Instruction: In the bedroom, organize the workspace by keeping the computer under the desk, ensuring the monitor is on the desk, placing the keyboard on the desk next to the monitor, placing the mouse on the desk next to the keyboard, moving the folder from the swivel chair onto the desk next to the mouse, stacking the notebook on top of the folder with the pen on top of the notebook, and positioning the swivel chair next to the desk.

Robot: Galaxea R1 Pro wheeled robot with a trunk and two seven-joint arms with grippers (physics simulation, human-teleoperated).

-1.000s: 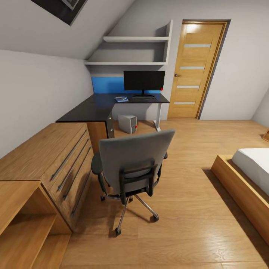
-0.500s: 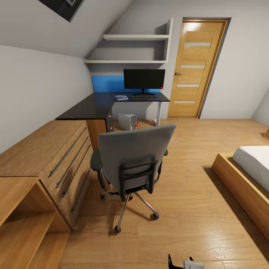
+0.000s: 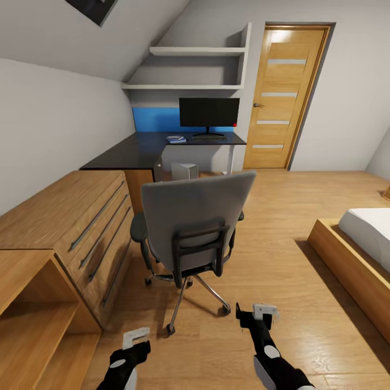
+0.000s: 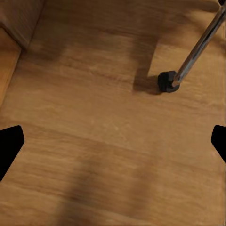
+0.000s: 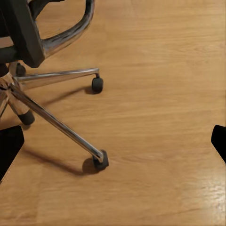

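The grey swivel chair [image 3: 195, 216] stands mid-floor with its back to me, its seat hidden. Beyond it the black desk [image 3: 135, 153] carries the monitor [image 3: 209, 112], the keyboard [image 3: 209, 137] in front of it, and a small blue folder [image 3: 176, 140] with something thin on top. Mouse and pen are too small to make out. The computer [image 3: 185, 170] peeks over the chair back, under the desk. My left gripper [image 3: 135, 344] and right gripper [image 3: 255, 317] hover open over the floor behind the chair. One caster [image 4: 166, 81] lies ahead of the left gripper [image 4: 113, 141]; the chair base [image 5: 52, 117] lies ahead of the right gripper [image 5: 113, 143].
A light-wood drawer chest [image 3: 70, 227] and open shelf unit [image 3: 32, 319] line the left side. A bed on a wooden frame [image 3: 352, 265] sits at the right. A wooden door [image 3: 281, 97] is beside the desk. Bare floor runs between chair and bed.
Both grippers have risen into the bottom of the head view. The whole picture shifted: the chair looms slightly nearer and covers more of the computer.
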